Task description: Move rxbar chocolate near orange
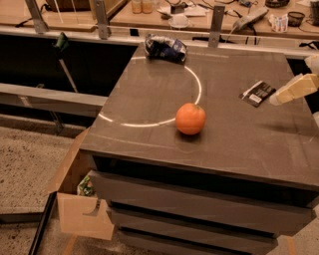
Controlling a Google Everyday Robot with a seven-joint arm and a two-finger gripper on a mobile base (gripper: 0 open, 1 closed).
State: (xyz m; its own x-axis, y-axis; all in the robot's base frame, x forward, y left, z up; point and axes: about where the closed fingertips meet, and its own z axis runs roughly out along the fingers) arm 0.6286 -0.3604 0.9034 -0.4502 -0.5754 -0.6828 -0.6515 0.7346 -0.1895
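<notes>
The rxbar chocolate (257, 92) is a small flat black bar with a white label, lying on the right part of the grey table top (149, 89). The orange (190, 118) sits near the middle of the table, to the left of the bar and nearer the front. My gripper (289, 92) reaches in from the right edge of the view, just right of the bar and slightly above the table, holding nothing that I can see.
A blue-and-white snack bag (165, 47) lies at the table's back edge. A white arc (195, 94) is marked on the top. Drawers sit under the table. A cardboard box (82, 199) stands on the floor at the left. A cluttered bench (199, 15) runs behind.
</notes>
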